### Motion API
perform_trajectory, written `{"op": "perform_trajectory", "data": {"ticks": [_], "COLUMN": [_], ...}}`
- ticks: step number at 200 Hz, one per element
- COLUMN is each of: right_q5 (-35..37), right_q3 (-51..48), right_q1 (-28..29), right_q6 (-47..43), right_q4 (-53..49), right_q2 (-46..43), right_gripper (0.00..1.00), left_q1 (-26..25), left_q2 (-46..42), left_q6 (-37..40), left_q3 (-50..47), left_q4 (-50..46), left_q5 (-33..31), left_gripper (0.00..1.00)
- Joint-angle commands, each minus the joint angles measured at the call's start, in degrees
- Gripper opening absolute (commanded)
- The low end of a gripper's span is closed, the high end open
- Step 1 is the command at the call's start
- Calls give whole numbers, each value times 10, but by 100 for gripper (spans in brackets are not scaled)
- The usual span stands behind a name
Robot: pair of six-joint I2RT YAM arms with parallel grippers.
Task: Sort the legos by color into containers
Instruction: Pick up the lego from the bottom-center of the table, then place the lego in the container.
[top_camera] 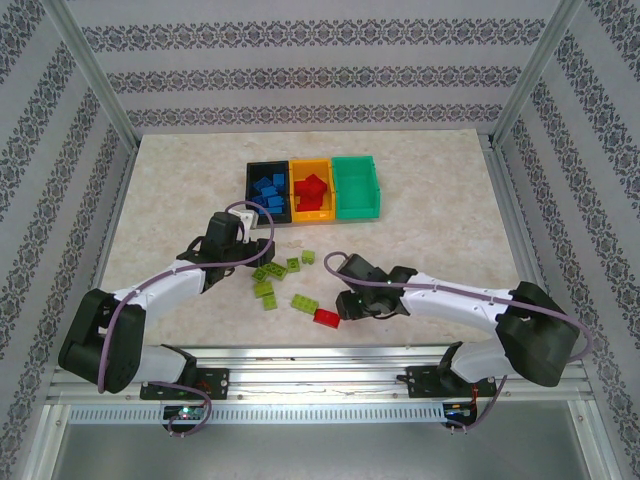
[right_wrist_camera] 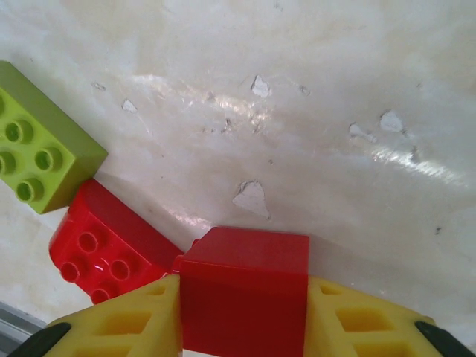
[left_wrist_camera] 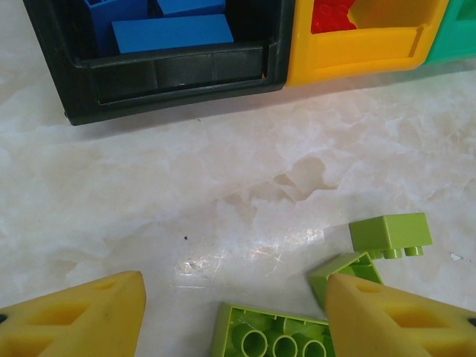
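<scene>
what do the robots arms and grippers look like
Both arms, left arm and right arm, have white links between bulky black joints, with a lilac cable looped along each. The left gripper and right gripper carry yellow wedge-shaped fingers with triangular cut-outs.

Pale marbled surface [top_camera: 440, 200] boxed in by patterned walls.
The wall panels [top_camera: 300, 75] carry grey-and-white bands of ornamental wallpaper (level across the back, slanting along both sides). Aluminium posts [top_camera: 95, 75] rise at the rear corners and a metal rail [top_camera: 320, 362] edges the near side. Soft glare [left_wrist_camera: 245, 253] lies on the scuffed, stone-look top.
</scene>
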Motion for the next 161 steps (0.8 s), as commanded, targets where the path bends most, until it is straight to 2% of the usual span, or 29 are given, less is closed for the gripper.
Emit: {"op": "perform_trajectory", "data": {"ticks": [1, 30, 53, 99, 130, 143, 161], "right_q5": [-13, -64, -91, -116, -125, -132, -137], "right_q3": [48, 112, 186, 437, 595, 613, 574], "right_q1": [-38, -115, -160, -209, -233, -236, -232], "right_q6": [-37, -69, -86, -133, -152, -152, -151], "right_q4": [-4, 49, 102, 103, 51, 43, 61], "right_q2": [-20, 0, 63, 281, 403, 418, 396], "right_gripper": [38, 39, 40, 44, 57, 60, 60], "left_q1": [8, 8, 8, 8, 9, 9, 9], "left_q2": [-14, -18, -18, -21, -22, -22, -25], "left_q6": [-5, -5, -1, 2, 1, 3, 3], "left_q3": [-6, -9, -10, -11, -13, -11, -12], "left_q4": [18, 18, 18, 17, 20, 17, 17], "left_q5": [3, 0, -8, -13, -11, -11, -11], "left_gripper": [65, 65, 65, 65, 65, 65, 65]}}
